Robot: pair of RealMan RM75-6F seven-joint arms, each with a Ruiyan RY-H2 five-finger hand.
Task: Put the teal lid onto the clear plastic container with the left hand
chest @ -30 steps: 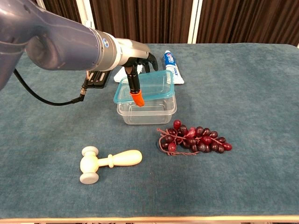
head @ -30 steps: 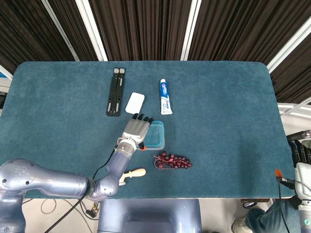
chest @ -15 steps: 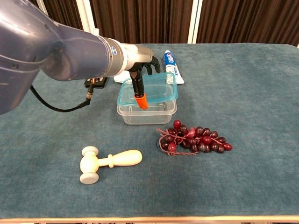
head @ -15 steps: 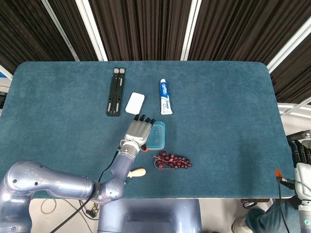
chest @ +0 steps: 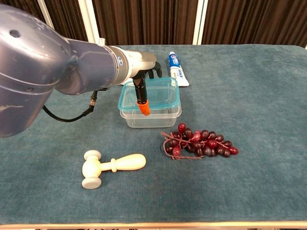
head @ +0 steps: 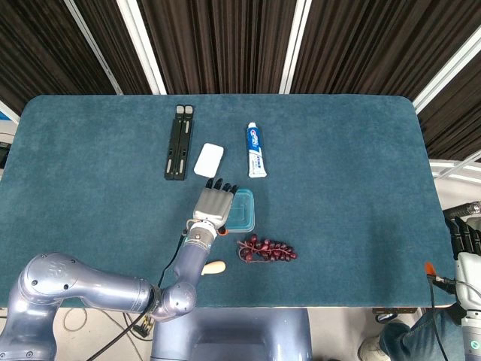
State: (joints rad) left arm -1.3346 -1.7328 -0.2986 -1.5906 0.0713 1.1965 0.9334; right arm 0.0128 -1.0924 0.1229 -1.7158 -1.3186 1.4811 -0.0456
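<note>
While my left hand (chest: 144, 79) pinched the teal lid (chest: 156, 92), it lay nearly flat on the clear plastic container (chest: 151, 115) near the table's (chest: 249, 76) middle, release apparently pending.

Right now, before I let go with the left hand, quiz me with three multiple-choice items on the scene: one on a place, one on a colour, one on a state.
1. Where does the bunch of dark red grapes lie?
A. in front of the clear plastic container, toward the robot
B. behind the toothpaste tube
C. inside the container

2. What colour is the small wooden mallet?
A. black
B. cream
C. teal

3. How does the teal lid stand?
A. flat on the table away from the container
B. resting on top of the container, with the left hand on it
C. upside down under the grapes

Answers:
1 A: the chest view shows the grapes nearer the camera than the container.
2 B: its head and handle are pale cream.
3 B: the lid covers the container's rim while the hand's thumb lies over it.
</note>
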